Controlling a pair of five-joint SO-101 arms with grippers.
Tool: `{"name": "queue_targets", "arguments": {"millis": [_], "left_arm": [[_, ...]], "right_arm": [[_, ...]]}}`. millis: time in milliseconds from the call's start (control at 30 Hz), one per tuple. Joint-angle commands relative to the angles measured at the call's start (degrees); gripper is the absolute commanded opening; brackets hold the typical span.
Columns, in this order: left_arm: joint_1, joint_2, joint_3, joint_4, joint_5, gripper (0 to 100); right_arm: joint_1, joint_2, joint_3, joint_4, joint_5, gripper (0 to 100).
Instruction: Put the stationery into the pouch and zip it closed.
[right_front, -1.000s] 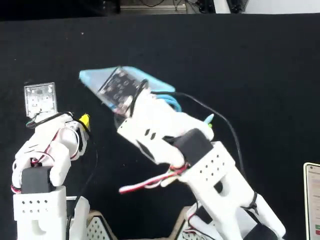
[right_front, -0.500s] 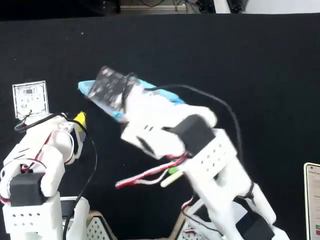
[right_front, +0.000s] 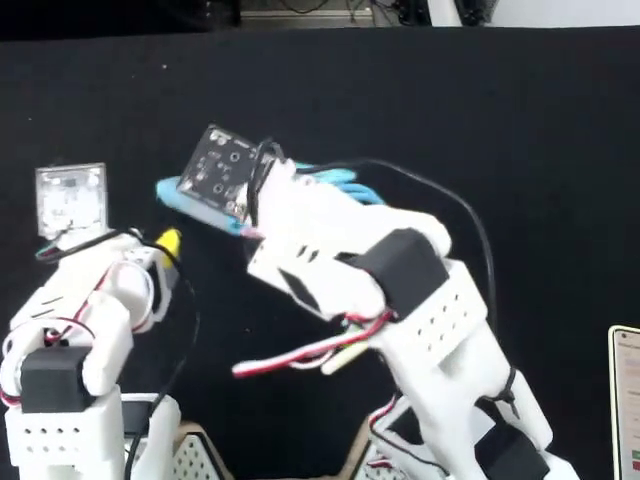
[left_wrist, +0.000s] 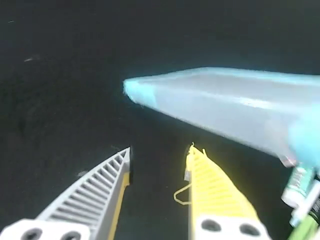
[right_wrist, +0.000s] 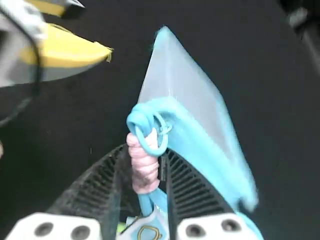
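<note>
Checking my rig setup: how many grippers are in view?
2. The left gripper, open, sits just short of the pouch corner; the right gripper grips a pink piece at the pouch's looped end. None looks hidden.

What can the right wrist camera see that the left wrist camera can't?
The right wrist view gives you the right gripper, its black fingers pinching a pink tab that carries a blue ring. The left wrist view instead gives the left gripper open, plus pen-like ends beside the pouch. Both share the blue pouch, the black table and the left gripper's yellow finger.
</note>
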Motion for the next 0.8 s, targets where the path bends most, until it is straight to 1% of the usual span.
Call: {"name": "queue_targets", "arguments": {"millis": [0, 167, 300, 367, 500, 633, 767], "left_arm": [[-4.3, 0.2, -1.2, -1.3, -0.6, 19], [-5.4, 0.2, 4.4, -5.0, -0.6, 19], [-5.4, 0.2, 5.6, -5.7, -0.6, 19], [-5.4, 0.2, 5.6, -5.7, -0.6, 19], [-5.4, 0.2, 5.7, -5.4, -0.6, 19], [-5.1, 0.2, 5.7, -5.4, -0.6, 19], [-4.9, 0.2, 4.4, -5.5, -0.6, 19]], "right_arm": [[-4.0, -1.5, -8.0, -1.0, 0.5, 1.1], [-6.2, 5.7, -15.0, 5.3, 0.4, 1.1], [-5.8, 13.2, -22.1, 13.1, 0.4, 1.1], [-5.3, 14.2, -23.9, 14.0, 0.4, 1.1], [-2.3, 11.6, -23.4, 13.9, 0.5, 1.1], [2.5, 9.0, -18.8, 13.7, 1.0, 1.1], [3.3, 8.2, -14.0, 13.5, 1.1, 1.1]]}}
